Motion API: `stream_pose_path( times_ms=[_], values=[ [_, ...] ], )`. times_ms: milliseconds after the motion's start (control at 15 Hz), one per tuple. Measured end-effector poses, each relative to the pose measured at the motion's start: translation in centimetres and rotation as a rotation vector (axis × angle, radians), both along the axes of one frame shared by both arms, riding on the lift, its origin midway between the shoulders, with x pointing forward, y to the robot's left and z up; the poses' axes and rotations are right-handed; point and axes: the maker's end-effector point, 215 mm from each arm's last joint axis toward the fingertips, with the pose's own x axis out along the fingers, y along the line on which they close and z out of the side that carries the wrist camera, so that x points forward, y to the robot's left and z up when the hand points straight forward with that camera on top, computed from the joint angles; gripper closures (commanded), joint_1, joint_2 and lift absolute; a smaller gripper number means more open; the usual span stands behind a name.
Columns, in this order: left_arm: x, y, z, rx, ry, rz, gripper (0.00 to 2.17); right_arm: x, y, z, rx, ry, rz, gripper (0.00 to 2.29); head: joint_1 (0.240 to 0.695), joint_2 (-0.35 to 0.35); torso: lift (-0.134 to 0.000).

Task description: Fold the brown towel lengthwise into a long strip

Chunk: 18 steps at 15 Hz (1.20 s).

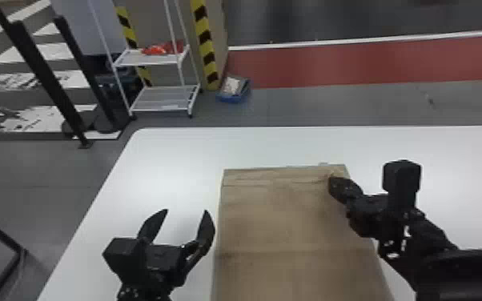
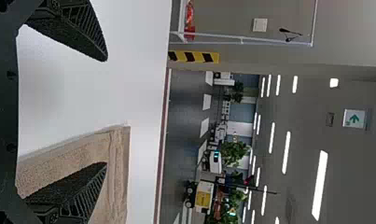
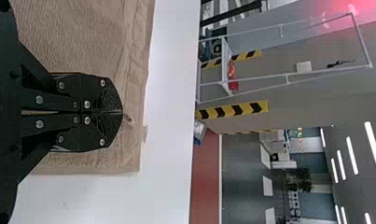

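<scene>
The brown towel [image 1: 284, 224] lies flat as a long rectangle on the white table, its far edge slightly creased. My right gripper [image 1: 332, 180] is at the towel's far right corner. In the right wrist view the fingers of my right gripper [image 3: 122, 113] are closed together on a small pinch of towel [image 3: 83, 42] near its far edge. To the towel's left, my left gripper [image 1: 187, 212] stands open and empty. In the left wrist view my left gripper [image 2: 106, 112] has its fingers wide apart, one over the bare table and one over the towel's left part [image 2: 118, 168].
The white table [image 1: 148, 168] has its left edge to the left of my left gripper. Beyond it on the floor stand a white wire shelf [image 1: 152, 60], a blue bin [image 1: 234, 90] and black posts [image 1: 44, 72].
</scene>
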Motion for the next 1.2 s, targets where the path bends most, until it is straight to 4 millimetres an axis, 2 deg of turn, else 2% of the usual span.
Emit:
stream_pose_path(
  times_ms=[133, 333, 467, 667, 800, 867, 1000, 1133, 1200],
  values=[
    [0.1, 0.4, 0.4, 0.003, -0.008, 0.005, 0.08, -1.8, 1.3, 1.8, 0.021, -0.030, 0.034, 1.36, 0.695, 0.217, -0.116],
    [0.2, 1.7, 1.1, 0.007, -0.018, 0.024, 0.08, -6.8, 5.0, 3.1, 0.034, -0.051, 0.147, 1.36, 0.695, 0.269, -0.116],
    [0.2, 3.6, 1.7, 0.005, -0.027, 0.052, 0.08, -11.2, 6.7, 2.6, 0.014, -0.045, 0.227, 1.36, 0.695, 0.340, -0.116],
    [0.1, 5.8, 2.4, 0.006, -0.031, 0.086, 0.08, -16.7, 7.2, 1.9, -0.030, -0.033, 0.312, 1.36, 0.695, 0.350, -0.116],
    [0.1, 6.3, 2.5, 0.007, -0.031, 0.094, 0.08, -20.0, 7.6, 1.6, -0.053, -0.023, 0.376, 1.36, 0.695, 0.350, -0.116],
    [0.1, 6.3, 2.5, 0.005, -0.031, 0.094, 0.08, -21.4, 7.9, 1.5, -0.059, -0.017, 0.402, 1.27, 0.695, 0.350, -0.116],
    [0.1, 6.1, 2.5, 0.001, -0.032, 0.089, 0.08, -23.3, 8.6, 1.1, -0.060, -0.003, 0.457, 0.00, 0.695, 0.350, -0.116],
    [0.0, 5.7, 2.4, -0.002, -0.030, 0.073, 0.08, -24.9, 9.5, 1.7, -0.030, -0.016, 0.523, 0.00, 0.695, 0.350, -0.116],
    [-0.1, 5.3, 2.3, -0.004, -0.028, 0.058, 0.08, -25.5, 9.7, 2.7, 0.003, -0.043, 0.556, 0.04, 0.695, 0.350, -0.116]
  ],
)
